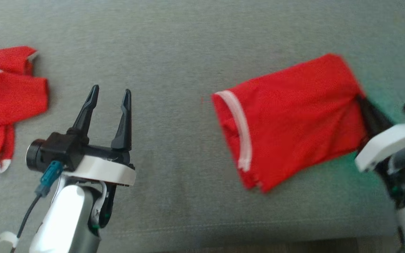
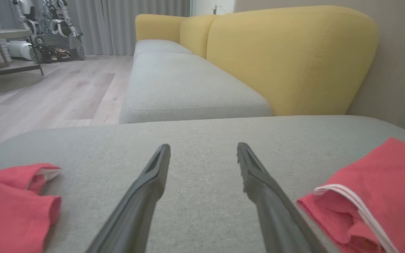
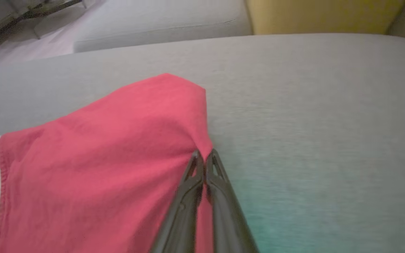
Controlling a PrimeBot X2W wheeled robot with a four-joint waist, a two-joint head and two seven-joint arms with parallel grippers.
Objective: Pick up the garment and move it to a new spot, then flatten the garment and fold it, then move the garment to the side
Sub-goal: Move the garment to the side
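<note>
While right jaws pinch garment (image 1: 294, 116), other cloth (image 1: 5, 88) cut off.

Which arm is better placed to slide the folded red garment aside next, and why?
Right: the right claw is shut on the edge of the folded red garment; the left claw stands open over grey cushion, apart from it.

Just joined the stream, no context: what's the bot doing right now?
The right gripper is shut on the right edge of the folded red garment, which lies on the grey sofa cushion. The left gripper is open and empty, over bare cushion between that garment and a second red garment, crumpled at the far left. Folding looks done, so this is probably the move-aside step.
</note>
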